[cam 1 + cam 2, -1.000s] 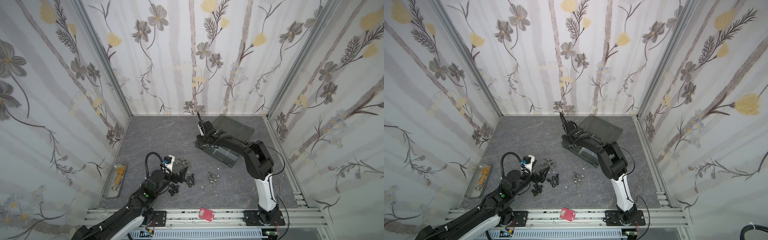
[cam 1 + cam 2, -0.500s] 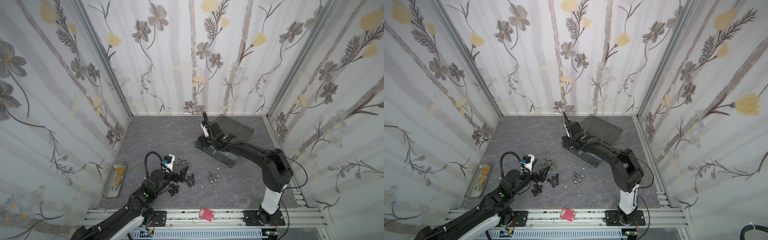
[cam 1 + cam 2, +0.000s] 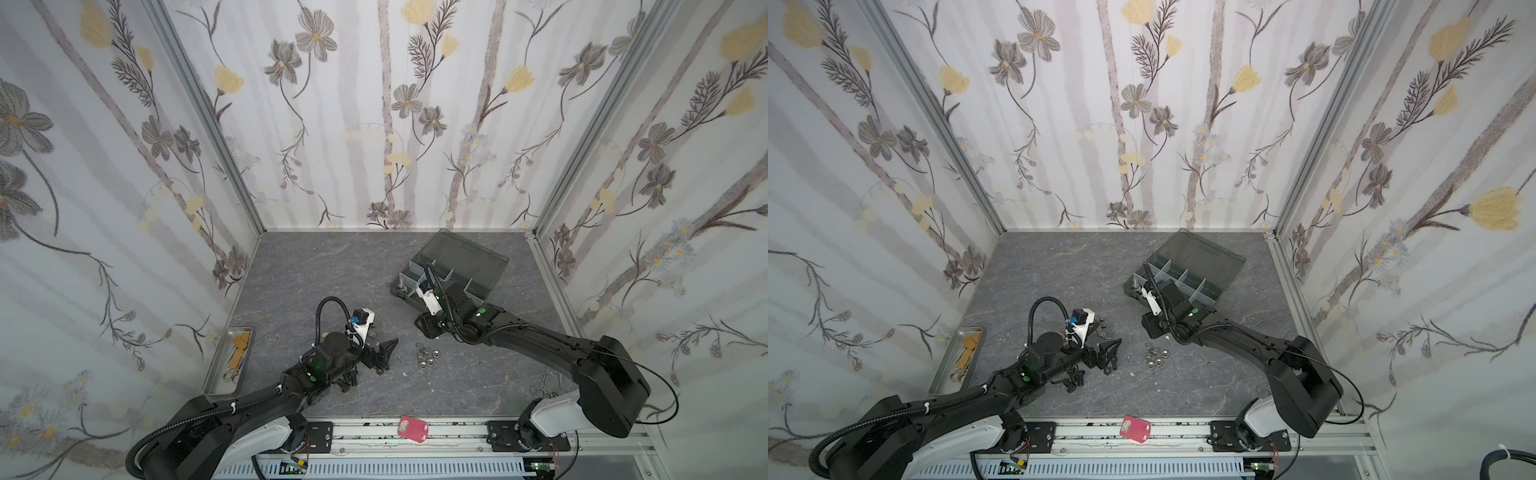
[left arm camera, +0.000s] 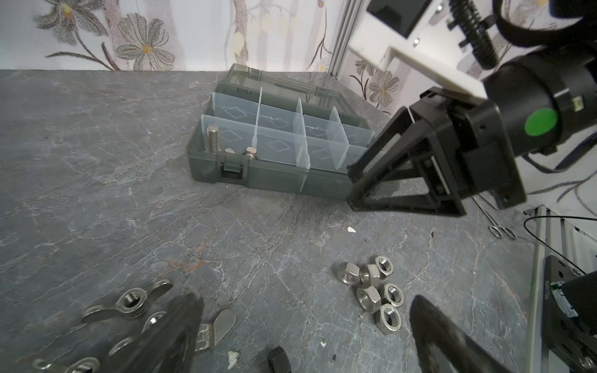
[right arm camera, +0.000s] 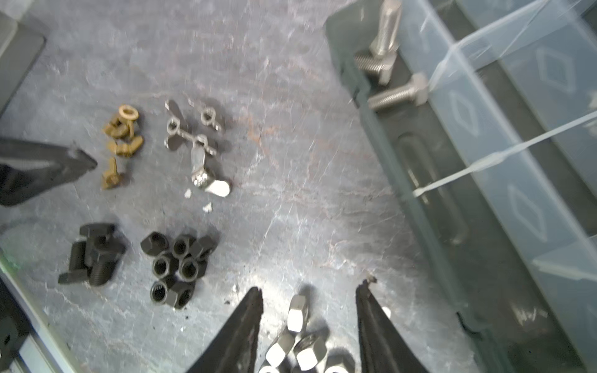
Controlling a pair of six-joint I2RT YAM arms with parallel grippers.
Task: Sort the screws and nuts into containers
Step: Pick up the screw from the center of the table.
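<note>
The dark grey organizer box lies open at the back right, its containers split by clear dividers. Silver screws lie in its end cell. Silver nuts cluster on the floor in front of the box. Black nuts and black screws lie in heaps near my left gripper, which is open wide and empty. My right gripper hangs open just above the silver nuts, which lie between its fingers on the floor, ungripped. In a top view my right gripper is between box and nuts.
Silver wing nuts and brass pieces lie beyond the black heaps. A flat steel tray sits by the left wall. Forceps lie at the front right. A red item rests on the front rail.
My right arm has drawn back from over the organizer box toward the front and now sits over the silver nuts, its jaws narrower than before. The left arm has moved slightly to the right.
</note>
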